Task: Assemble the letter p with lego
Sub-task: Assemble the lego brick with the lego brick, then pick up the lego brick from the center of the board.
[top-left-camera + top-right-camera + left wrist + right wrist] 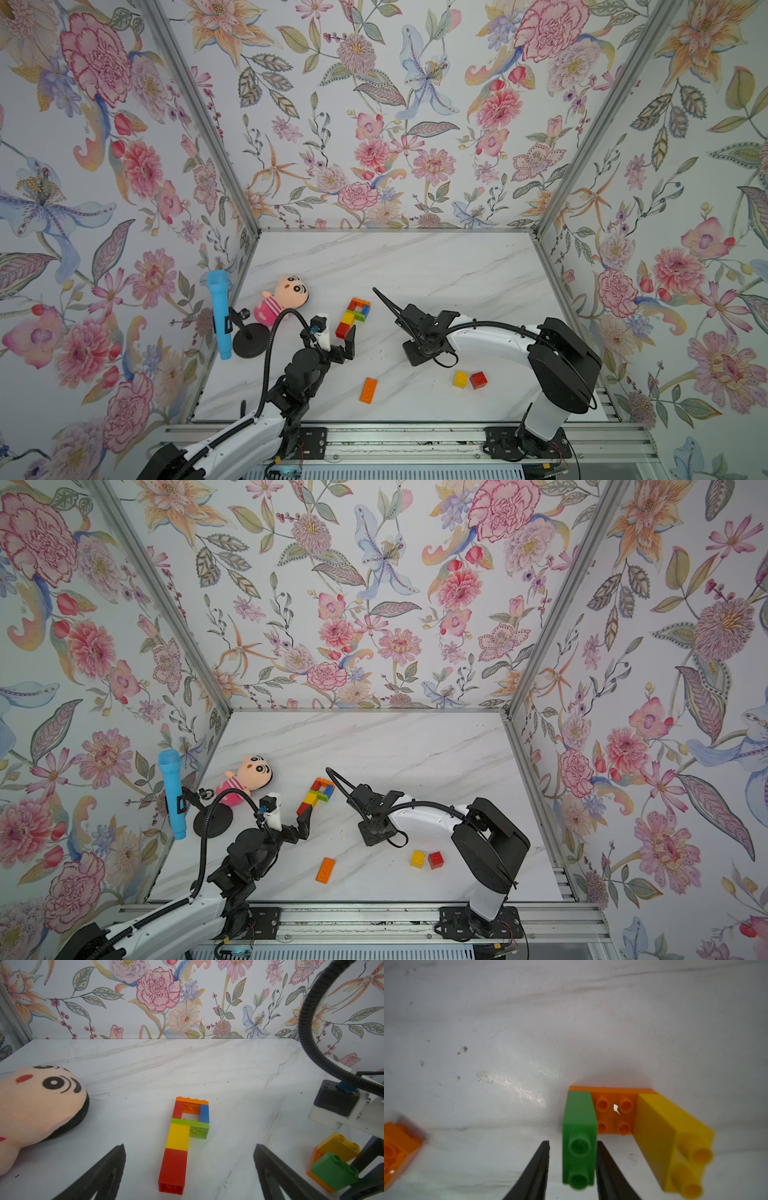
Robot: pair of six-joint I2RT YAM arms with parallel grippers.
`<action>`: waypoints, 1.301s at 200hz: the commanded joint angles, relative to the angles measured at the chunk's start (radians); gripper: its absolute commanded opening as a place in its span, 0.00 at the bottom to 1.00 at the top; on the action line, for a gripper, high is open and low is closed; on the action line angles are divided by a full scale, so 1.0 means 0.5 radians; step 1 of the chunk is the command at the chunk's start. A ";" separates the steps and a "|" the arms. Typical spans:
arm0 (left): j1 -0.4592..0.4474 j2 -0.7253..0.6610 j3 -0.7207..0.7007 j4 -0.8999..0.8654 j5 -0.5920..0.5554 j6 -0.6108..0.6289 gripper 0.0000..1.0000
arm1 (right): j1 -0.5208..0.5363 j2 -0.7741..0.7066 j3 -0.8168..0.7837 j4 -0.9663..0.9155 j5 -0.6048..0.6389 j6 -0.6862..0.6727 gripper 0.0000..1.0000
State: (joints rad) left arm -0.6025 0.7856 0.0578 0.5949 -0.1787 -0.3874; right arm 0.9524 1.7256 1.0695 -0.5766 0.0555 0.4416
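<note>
Near the lego P (355, 316) lie a plush doll (282, 297) and microphone (219, 311).

Blurry orange brick (398, 1147), half beyond the right wrist view's edge.

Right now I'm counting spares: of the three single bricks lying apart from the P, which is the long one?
The orange brick, lying alone and twice as long as wide; the yellow brick and red brick, side by side, are square.
</note>
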 commanded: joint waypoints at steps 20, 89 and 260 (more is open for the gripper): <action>0.018 -0.004 0.289 -0.498 0.173 -0.158 0.99 | -0.007 -0.165 0.013 -0.074 -0.050 -0.053 0.48; -0.280 0.211 0.730 -1.693 0.287 -0.430 0.97 | -0.254 -0.829 -0.297 0.246 -0.099 -0.282 0.55; -0.811 1.248 1.223 -2.277 0.620 -0.699 0.65 | -0.584 -1.537 -0.873 0.827 -0.234 -0.168 0.58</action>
State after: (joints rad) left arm -0.9962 1.3773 0.6651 -0.5533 0.0788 -0.7406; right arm 0.6704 0.9688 0.6609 -0.1818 -0.0433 0.3553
